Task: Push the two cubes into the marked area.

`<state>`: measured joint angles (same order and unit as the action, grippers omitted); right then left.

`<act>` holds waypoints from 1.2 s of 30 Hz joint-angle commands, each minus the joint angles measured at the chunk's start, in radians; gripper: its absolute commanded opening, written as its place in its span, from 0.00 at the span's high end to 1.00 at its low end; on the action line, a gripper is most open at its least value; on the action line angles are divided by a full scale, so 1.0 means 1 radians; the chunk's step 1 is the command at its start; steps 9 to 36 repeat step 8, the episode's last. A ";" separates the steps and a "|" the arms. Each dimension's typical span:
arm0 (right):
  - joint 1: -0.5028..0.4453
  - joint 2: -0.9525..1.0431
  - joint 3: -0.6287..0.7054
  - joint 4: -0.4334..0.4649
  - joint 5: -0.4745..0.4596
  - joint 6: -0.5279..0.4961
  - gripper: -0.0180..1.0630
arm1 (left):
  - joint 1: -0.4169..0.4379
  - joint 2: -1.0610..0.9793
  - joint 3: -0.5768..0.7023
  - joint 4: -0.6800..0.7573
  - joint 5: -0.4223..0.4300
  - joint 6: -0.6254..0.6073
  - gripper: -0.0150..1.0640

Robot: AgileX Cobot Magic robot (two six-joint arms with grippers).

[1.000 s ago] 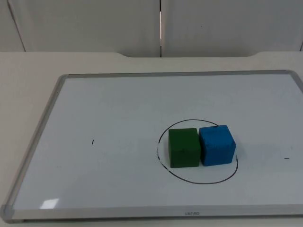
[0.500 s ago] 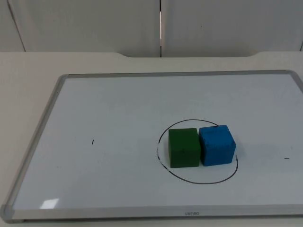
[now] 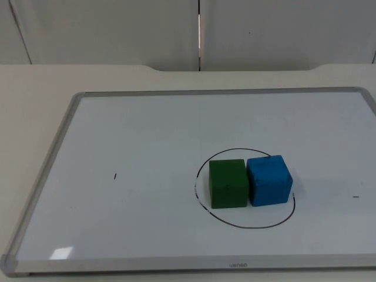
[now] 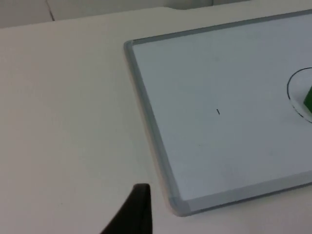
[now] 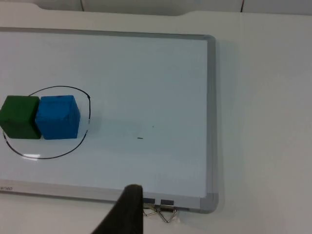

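A green cube [image 3: 228,183] and a blue cube [image 3: 269,180] stand side by side, touching, inside a black hand-drawn ring [image 3: 247,227] on the whiteboard [image 3: 147,129]. The blue cube's right side reaches the ring's line. In the right wrist view the green cube [image 5: 19,117] and blue cube [image 5: 58,117] sit within the ring [image 5: 63,87]. My right gripper [image 5: 129,209] waits just off the board's near edge, well to the right of the cubes. My left gripper [image 4: 139,209] waits over bare table beside the board's near left corner, with a sliver of the green cube [image 4: 308,100] far off.
The whiteboard has a raised grey frame [image 3: 44,176] all round. Two small pen marks [image 3: 115,175] [image 3: 355,197] lie on it. Metal binder clips [image 5: 163,210] sit at the board's near edge by the right gripper. The partition wall [image 3: 117,29] stands behind the table.
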<state>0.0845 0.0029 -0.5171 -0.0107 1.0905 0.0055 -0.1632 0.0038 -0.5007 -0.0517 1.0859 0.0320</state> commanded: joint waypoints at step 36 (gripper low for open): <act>-0.007 -0.003 0.002 -0.004 -0.013 0.001 0.01 | 0.113 -0.004 0.006 -0.005 -0.010 -0.002 0.01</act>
